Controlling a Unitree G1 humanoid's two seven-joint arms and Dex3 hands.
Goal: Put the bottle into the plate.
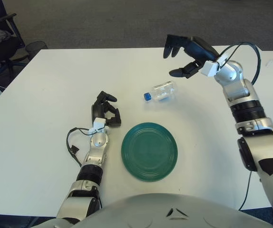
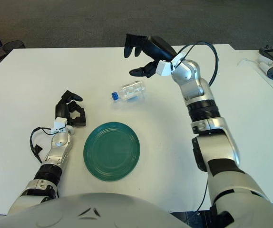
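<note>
Now reaching: the right hand (image 1: 184, 57) is hovering above and just beyond the small clear plastic bottle with a blue cap (image 1: 160, 91), fingers spread, holding nothing.

That bottle is lying on its side on the white tabletop (image 1: 41, 95), apart from the round green plate (image 1: 149, 151) nearer the robot. Next, the hand likely needs lowering over the bottle's body and closing across it. Meanwhile the left hand (image 1: 105, 111) is showing left of the plate, fingers curled, empty.

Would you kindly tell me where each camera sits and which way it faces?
Left eye view: on the head, facing forward and down at the white table; both arms show.
Right eye view: slightly to the right, same aim, same arms.
Shared: bottle, green plate, open right hand above the bottle, left hand left of the plate.
</note>
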